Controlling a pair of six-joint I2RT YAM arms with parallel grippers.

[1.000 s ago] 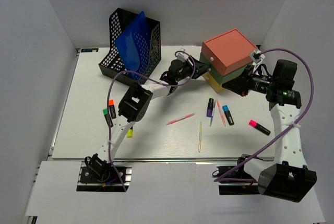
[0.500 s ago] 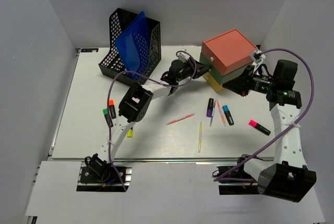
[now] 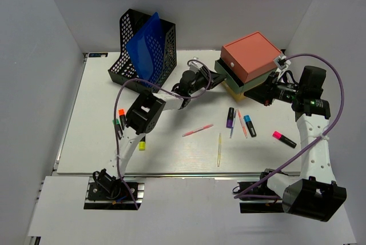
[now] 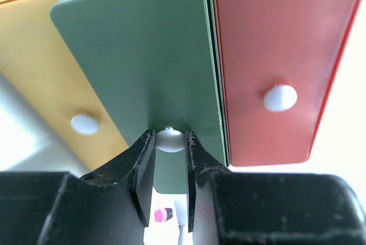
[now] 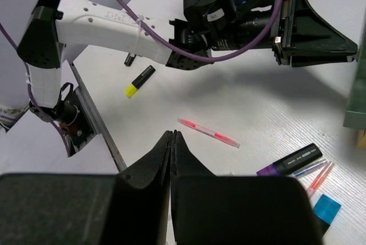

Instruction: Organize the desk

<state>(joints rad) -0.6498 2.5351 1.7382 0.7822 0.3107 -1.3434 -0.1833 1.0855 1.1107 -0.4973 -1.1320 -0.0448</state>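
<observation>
The white bench (image 3: 171, 156) fills the middle of the top view, and the three-drawer stack sits at its far right. The left end effector (image 4: 170, 144) is pinching the white knob (image 4: 170, 138) on the green drawer (image 4: 143, 56), which is sandwiched between the yellow drawer (image 4: 34, 56) and the red drawer (image 4: 269, 45). The right end effector (image 5: 172, 136) is pressed together with nothing in it, just right of the stack.

In front of the drawers lie a purple highlighter (image 3: 230, 117), blue marker (image 3: 250, 125), pink highlighter (image 3: 284, 139) and pink pen (image 3: 198, 130). A black mesh file rack (image 3: 168, 51) with a blue folder (image 3: 146, 45) stands at the far left.

The left arm half covers an orange marker (image 3: 121, 113). Can't see inside any drawer.
</observation>
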